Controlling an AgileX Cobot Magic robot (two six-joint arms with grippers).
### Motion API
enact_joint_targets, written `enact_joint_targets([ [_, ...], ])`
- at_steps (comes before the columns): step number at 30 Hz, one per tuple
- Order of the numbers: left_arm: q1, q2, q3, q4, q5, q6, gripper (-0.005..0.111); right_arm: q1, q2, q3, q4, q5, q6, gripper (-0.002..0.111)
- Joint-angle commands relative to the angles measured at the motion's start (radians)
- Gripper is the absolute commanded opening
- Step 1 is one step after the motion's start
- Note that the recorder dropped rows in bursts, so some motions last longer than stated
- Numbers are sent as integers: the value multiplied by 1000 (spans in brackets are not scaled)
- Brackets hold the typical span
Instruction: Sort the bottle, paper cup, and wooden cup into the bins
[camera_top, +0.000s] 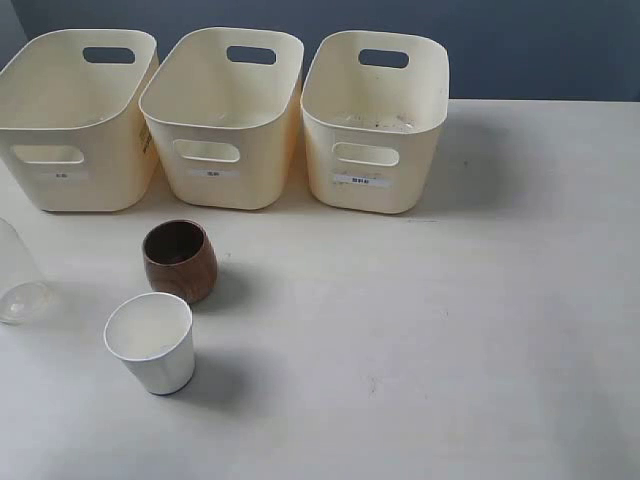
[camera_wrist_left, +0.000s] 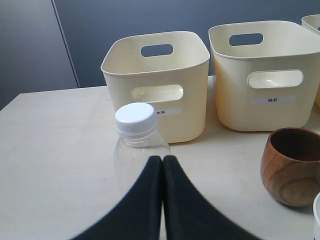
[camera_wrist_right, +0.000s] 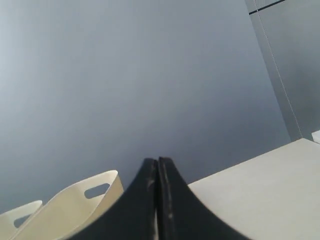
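Exterior: three cream bins (camera_top: 372, 120) at the back; wooden cup (camera_top: 180, 260) and paper cup (camera_top: 151, 341) upright nearby, bottle (camera_top: 18, 275) at the left edge.

Left wrist: gripper (camera_wrist_left: 163, 159) closed, empty, in front of the clear, probably light, slippery bottle (camera_wrist_left: 137, 145); grip its body.

Right wrist: gripper (camera_wrist_right: 157, 161) closed, raised.

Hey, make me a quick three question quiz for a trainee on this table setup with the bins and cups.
1. True or false: the wooden cup stands nearer the bins than the paper cup does.
2. How many bins are on the table?
3. In the left wrist view, the left gripper is: A) open, B) shut with nothing held, C) clamped on the bottle.

Key: 1 true; 2 three; 3 B.
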Motion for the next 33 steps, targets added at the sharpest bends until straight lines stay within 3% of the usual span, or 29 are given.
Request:
enact_joint_targets([
  [1,-3,3,-1,2,-14,-3,0,-3,-4,-15,19,-43,55,-1],
  [10,-3,3,-1,2,-14,-3,0,-3,80,-284,-79,97,51,-1],
  [15,-3,3,-1,2,-14,-3,0,66,242,-418,-119,156,-22,-1],
  [20,-3,3,-1,2,-14,-3,0,244,464,-586,-95,307,-331,-1],
  [27,-3,3,-1,2,-14,-3,0,542,825,-832,187,469,-807,-1],
  [33,-3,3,-1,2,-14,-3,0,751,1123,-1010,205,507,-979,-1],
])
